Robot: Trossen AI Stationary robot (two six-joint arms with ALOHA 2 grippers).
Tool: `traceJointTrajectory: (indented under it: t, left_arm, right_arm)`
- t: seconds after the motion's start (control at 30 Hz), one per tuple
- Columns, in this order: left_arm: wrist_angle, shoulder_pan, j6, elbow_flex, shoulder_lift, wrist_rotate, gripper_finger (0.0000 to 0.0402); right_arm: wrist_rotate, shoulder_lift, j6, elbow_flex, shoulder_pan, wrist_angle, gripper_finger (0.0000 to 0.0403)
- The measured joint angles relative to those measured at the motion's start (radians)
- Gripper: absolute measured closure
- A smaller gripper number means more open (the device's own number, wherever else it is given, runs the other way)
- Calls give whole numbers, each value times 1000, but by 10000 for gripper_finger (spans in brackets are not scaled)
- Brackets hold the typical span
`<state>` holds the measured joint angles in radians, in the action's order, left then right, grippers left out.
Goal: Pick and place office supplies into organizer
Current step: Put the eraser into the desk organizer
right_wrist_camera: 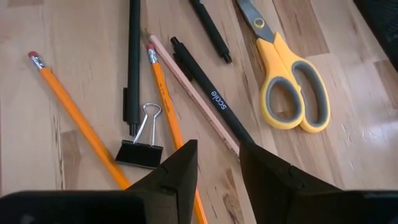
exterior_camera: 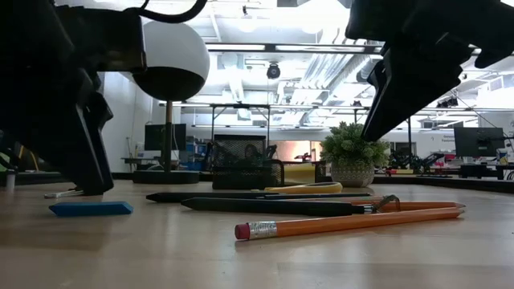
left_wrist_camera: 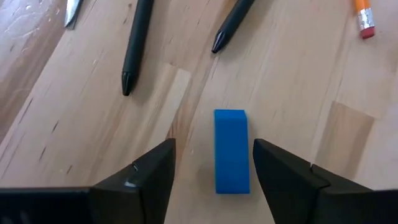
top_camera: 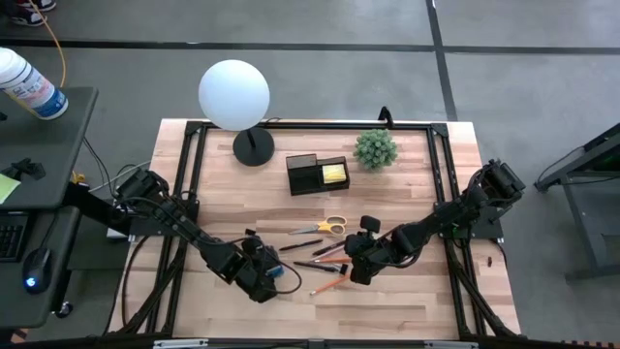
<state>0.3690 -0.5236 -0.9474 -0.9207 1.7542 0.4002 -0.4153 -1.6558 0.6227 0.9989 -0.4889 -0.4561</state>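
Observation:
A small blue eraser lies flat on the wooden table, between the open fingers of my left gripper, which stand on either side of it without touching. In the high view the left gripper is near the table's front, left of centre. My right gripper hovers open above the pile of pencils and pens, clear of them in the low view. Yellow-handled scissors lie flat behind the pile. The black organizer stands farther back with a yellow sticky-note pad in it.
A black binder clip lies among the pencils. A white globe lamp on a black base stands at the back left, a small green potted plant at the back right. A black frame runs around the table's edges.

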Motion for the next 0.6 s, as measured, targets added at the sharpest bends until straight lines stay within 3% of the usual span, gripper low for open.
traceJointTrajectory:
  t: [0.23, 0.6]
  left_arm:
    - [-26, 0, -1, 0, 0, -34, 226]
    - [-90, 0, -18, -4, 39, -99, 212]
  right_arm:
    - [-2, 0, -2, 0, 0, 4, 284]
    - [-8, 0, -21, 1, 1, 13, 284]
